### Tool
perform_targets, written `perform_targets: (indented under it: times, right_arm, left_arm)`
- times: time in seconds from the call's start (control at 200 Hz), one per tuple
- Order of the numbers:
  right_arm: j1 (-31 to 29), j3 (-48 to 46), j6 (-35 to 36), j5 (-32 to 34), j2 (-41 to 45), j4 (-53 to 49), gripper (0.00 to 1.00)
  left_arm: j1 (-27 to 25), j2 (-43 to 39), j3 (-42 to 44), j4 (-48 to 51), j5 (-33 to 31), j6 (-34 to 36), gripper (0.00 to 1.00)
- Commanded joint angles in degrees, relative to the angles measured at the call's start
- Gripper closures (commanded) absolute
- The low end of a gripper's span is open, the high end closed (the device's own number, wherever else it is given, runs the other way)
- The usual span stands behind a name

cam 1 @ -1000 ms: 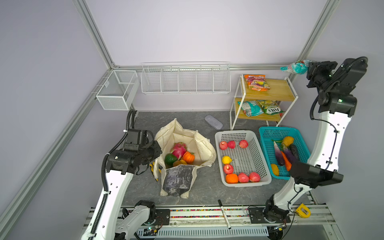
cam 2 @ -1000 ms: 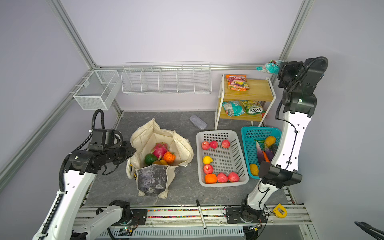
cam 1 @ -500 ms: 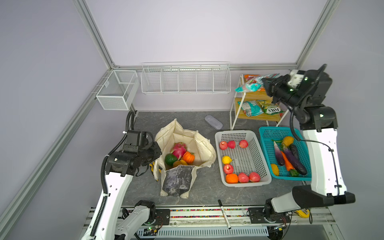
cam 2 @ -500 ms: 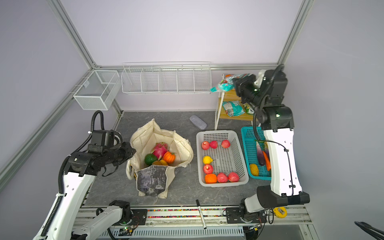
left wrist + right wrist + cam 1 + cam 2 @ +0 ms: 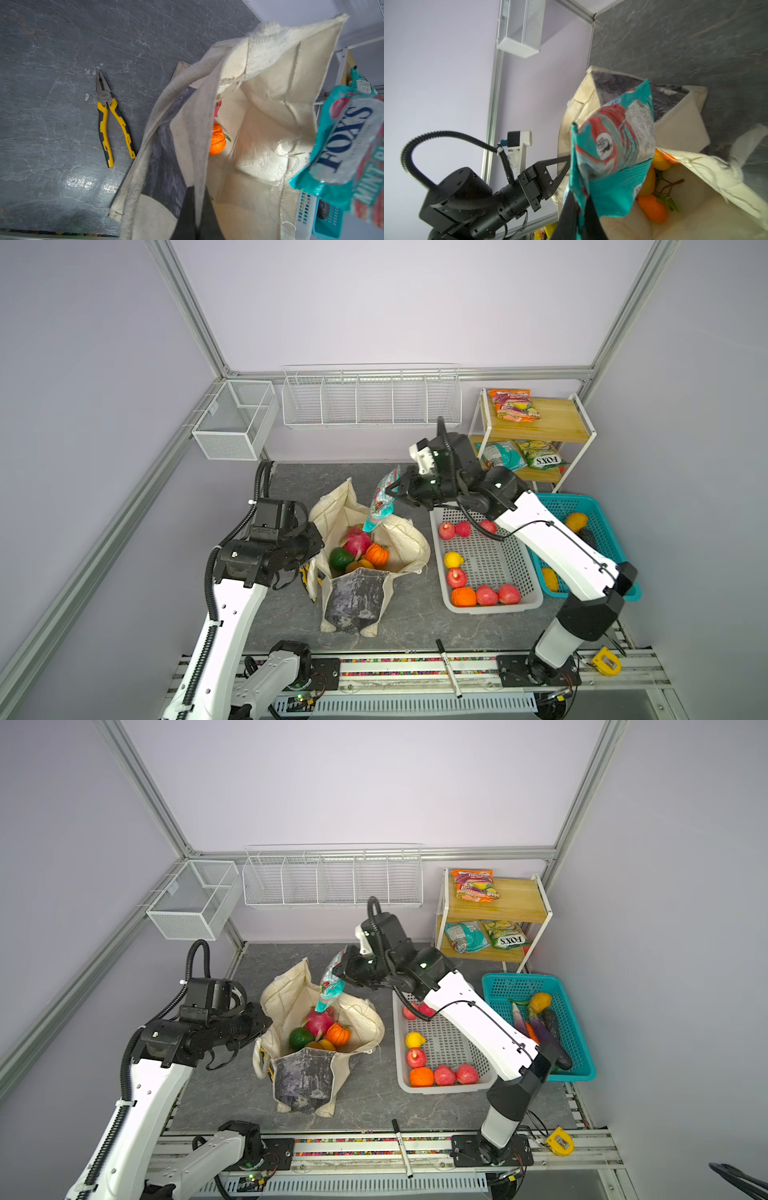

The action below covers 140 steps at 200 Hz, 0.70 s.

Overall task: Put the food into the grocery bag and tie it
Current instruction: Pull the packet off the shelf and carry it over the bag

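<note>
Seen from above on a grey marbled tabletop (image 5: 415, 616): the grocery bag (image 5: 401, 545), cream canvas, standing with its mouth open and its grey-black panel towards the near edge. Inside, packed close together: a pink dragon fruit (image 5: 356, 542), a green vegetable (image 5: 341, 559) and a small orange pumpkin (image 5: 377, 555).

Right gripper (image 5: 390, 491): reaches across the middle, pinched tight on the top edge of the teal snack packet (image 5: 381, 502). Hangs it in the air over the far part of the bag's mouth, lower corner above the dragon fruit in both top views. Contact with the cloth: impossible to tell.

Left gripper (image 5: 316, 542): clamped on the bag's left rim, cloth caught between the fingers (image 5: 187, 212) in the left wrist view. Props that side up.

Around the bag:
- Yellow-handled pliers (image 5: 106, 120) lie flat on the tabletop just beside the held side, mostly hidden from above by the left gripper and the bag.
- To the right, a white perforated basket (image 5: 494, 608) with red apples (image 5: 456, 577), a yellow fruit (image 5: 453, 560) and an orange (image 5: 463, 596). Far corner covered by the right arm (image 5: 552, 547) crossing above.
- Just beside that, a teal basket (image 5: 559, 502) with more produce, also partly behind the arm.
- At the back wall, a wooden shelf (image 5: 555, 423) bearing three more snack bags (image 5: 514, 405), and white wire racks (image 5: 370, 406).
</note>
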<state>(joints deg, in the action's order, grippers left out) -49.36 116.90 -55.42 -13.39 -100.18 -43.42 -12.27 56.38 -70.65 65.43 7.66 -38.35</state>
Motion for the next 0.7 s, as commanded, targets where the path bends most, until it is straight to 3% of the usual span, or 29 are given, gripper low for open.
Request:
perform_targets:
  times: [0.0,0.29,0.695]
  right_arm:
    - [-3.5,7.19,6.62,-3.36,-3.68,-2.71,0.93]
    - [-5.52,27.39,12.81,-6.39,-15.11,-13.09,0.93]
    - [-6.01,22.05,14.35,-6.07,-13.2,-13.74,0.93]
  left_arm:
    - [0.32,0.29,-2.19,0.95,-0.62,-0.46,0.99]
    - [0.32,1.01,-2.82,0.93,-0.46,-0.15,0.99]
    - [0.32,0.92,-2.49,0.58,-0.1,-0.06,0.99]
